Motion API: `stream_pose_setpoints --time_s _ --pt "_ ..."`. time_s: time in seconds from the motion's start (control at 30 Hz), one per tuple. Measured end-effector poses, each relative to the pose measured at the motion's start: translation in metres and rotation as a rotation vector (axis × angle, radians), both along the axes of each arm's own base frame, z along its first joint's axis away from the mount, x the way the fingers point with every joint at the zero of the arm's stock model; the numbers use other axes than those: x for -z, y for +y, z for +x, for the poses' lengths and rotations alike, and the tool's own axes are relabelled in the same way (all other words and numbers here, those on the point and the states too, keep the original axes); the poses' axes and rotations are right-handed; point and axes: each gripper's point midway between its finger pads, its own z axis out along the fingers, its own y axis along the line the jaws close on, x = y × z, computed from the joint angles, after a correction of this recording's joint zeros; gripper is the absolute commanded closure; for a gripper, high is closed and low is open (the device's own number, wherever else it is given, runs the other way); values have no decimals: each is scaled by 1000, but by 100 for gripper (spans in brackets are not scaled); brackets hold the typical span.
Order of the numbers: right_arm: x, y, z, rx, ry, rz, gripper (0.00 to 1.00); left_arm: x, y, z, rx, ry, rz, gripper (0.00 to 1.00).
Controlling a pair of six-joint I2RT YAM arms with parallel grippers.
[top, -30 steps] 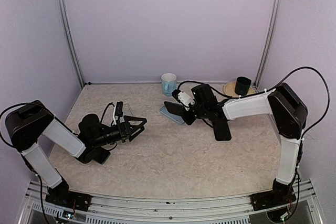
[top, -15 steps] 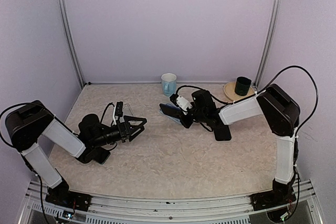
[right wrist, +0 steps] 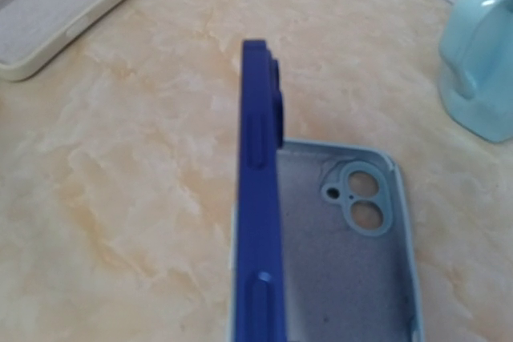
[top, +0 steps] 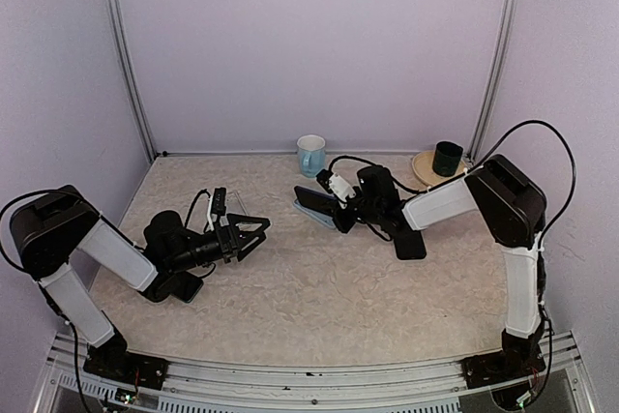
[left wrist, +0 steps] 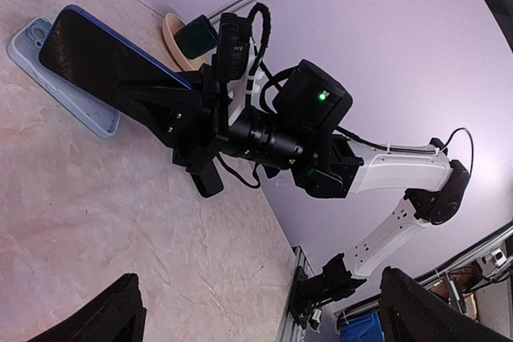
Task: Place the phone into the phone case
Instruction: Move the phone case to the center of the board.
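your right pincer (top: 336,208) is clamped on the blue phone (right wrist: 258,198), held at a slant over the pale blue phone case (right wrist: 345,278) that lies open-side up on the desk (top: 338,307) near the mug (top: 310,154). your left pincer (top: 257,233) hangs well apart to the left, its jaws spread wide.

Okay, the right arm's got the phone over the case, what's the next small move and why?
Probably roll the phone flat and ease it into the case. The right gripper holds it tilted on edge over one long side of the case, camera ends matching, so it is lined up but not seated.
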Motion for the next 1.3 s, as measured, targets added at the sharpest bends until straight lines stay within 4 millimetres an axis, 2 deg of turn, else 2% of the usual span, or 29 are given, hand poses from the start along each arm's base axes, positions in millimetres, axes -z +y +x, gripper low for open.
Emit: stream_pose_setpoints --time_s 0.27,0.53,0.77,0.9,1.3 --pt "10 9 14 19 30 -9 100 0 0 0 1 1 -2 1" --pt "17 10 5 7 93 24 100 1 1 -1 0 2 -1 1" --pt "16 -3 -18 -18 158 58 100 3 0 -1 1 6 -3 1" --pt "15 -4 -32 -50 192 73 100 10 -1 0 4 25 2 1" --pt "10 11 -79 -191 326 111 100 10 -3 0 8 31 -5 1"
